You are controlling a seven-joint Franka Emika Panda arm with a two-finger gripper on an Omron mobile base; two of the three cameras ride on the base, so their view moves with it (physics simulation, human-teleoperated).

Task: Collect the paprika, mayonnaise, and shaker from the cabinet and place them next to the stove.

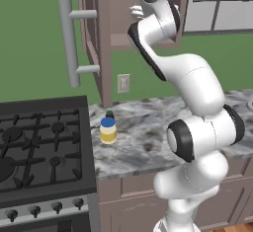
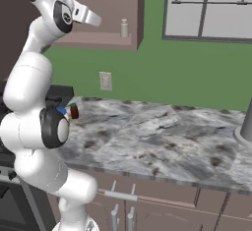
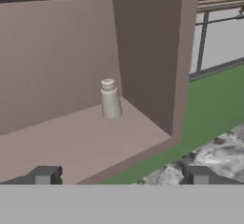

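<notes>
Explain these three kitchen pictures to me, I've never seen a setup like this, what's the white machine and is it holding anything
The white machine is a jointed robot arm on a base. It ends in a two-finger gripper, raised to an open brownish-mauve wall cabinet. All three pictures are computer-rendered.

Two pictures come from cameras behind the arm, one to its left and one to its right. The third comes from a camera on the hand itself, looking along the gripper into the cabinet.

On the cabinet shelf stands a small slim whitish-grey shaker bottle. The gripper's fingers are spread wide and hold nothing; the bottle stands well ahead of them.

On the grey marble counter, next to the black gas stove, stand a pale yellow mayonnaise jar with a blue lid and a small dark red paprika jar.
</notes>
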